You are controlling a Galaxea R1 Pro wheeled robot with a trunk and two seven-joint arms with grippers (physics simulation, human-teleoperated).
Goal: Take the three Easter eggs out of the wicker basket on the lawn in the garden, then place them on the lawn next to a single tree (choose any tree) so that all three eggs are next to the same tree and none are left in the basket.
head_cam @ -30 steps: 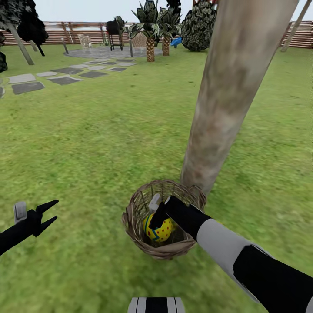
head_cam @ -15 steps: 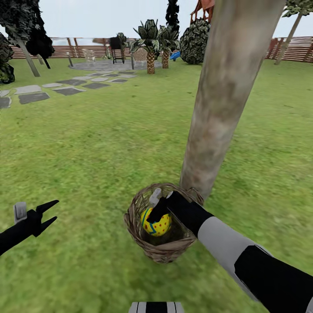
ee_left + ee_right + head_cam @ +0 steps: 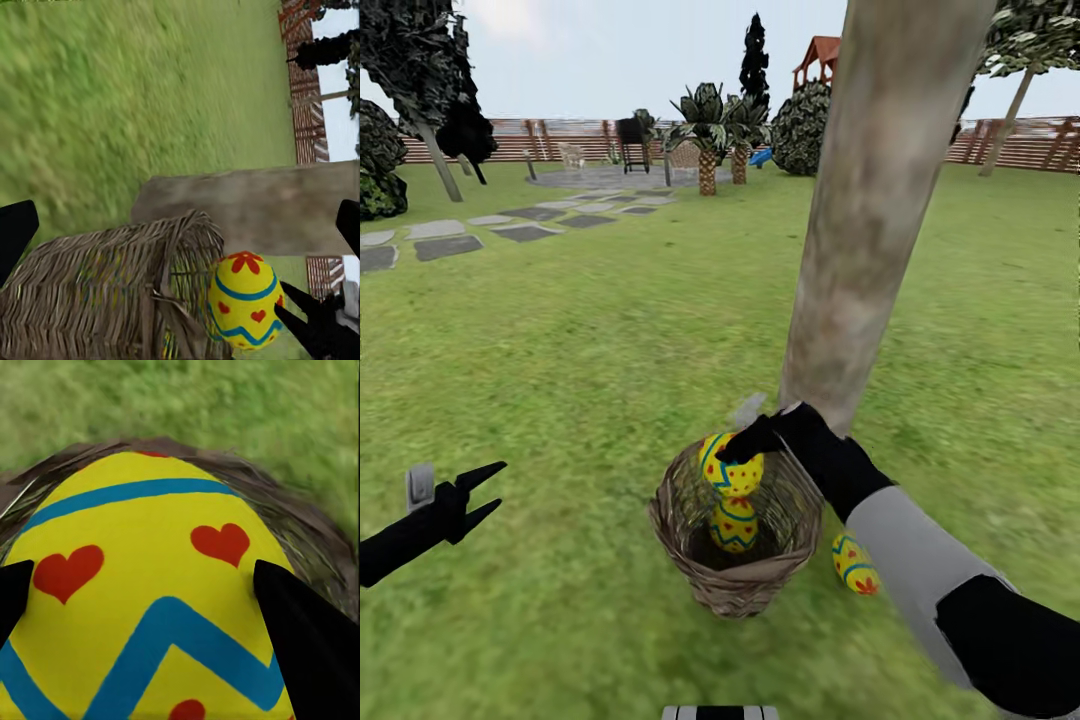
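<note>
My right gripper (image 3: 741, 444) is shut on a yellow Easter egg (image 3: 731, 476) and holds it just above the rim of the wicker basket (image 3: 735, 588). In the right wrist view this egg (image 3: 150, 600) sits between the two black fingers (image 3: 307, 637). A second egg (image 3: 733, 526) lies inside the basket. A third egg (image 3: 853, 564) rests on the lawn (image 3: 580, 350), to the right of the basket, near the foot of the tree (image 3: 860, 230). The left gripper (image 3: 482, 494) hovers open over the grass well to the left. The left wrist view shows the basket (image 3: 105, 300), the held egg (image 3: 244, 300) and the trunk (image 3: 247, 210).
The thick trunk rises directly behind the basket, almost touching it. Grey stepping stones (image 3: 450, 245) run across the far left. Palms (image 3: 707, 140), dark bushes (image 3: 800, 125) and a wooden fence (image 3: 1030, 145) line the back. Open grass lies left and right of the basket.
The right gripper has risen with the egg from inside the basket to just above the rim. The camera tilted up. An egg in the basket and one on the grass now show.
</note>
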